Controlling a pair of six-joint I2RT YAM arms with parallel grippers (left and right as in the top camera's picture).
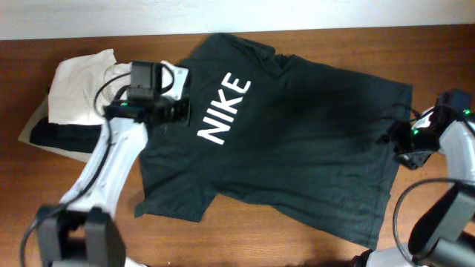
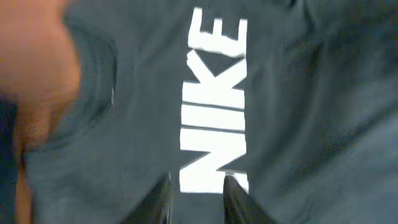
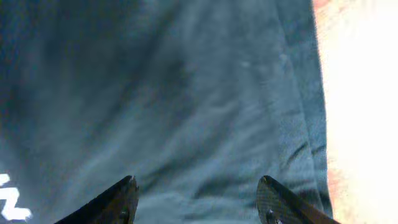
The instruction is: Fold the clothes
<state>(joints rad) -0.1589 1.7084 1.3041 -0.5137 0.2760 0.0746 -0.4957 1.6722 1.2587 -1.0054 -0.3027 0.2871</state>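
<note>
Dark, smooth fingers of the left gripper (image 2: 198,200) stand slightly apart over the white "NIKE" lettering (image 2: 214,106), gripping nothing. The right gripper (image 3: 198,202) has its jaws spread wide above soft, faintly creased fabric near the hem. The T-shirt (image 1: 297,126), very dark teal, lies spread chest-up on the wooden table (image 1: 245,241), sleeves out, rumpled along its edges. A folded white garment (image 1: 78,85) sits beside its collar end.
</note>
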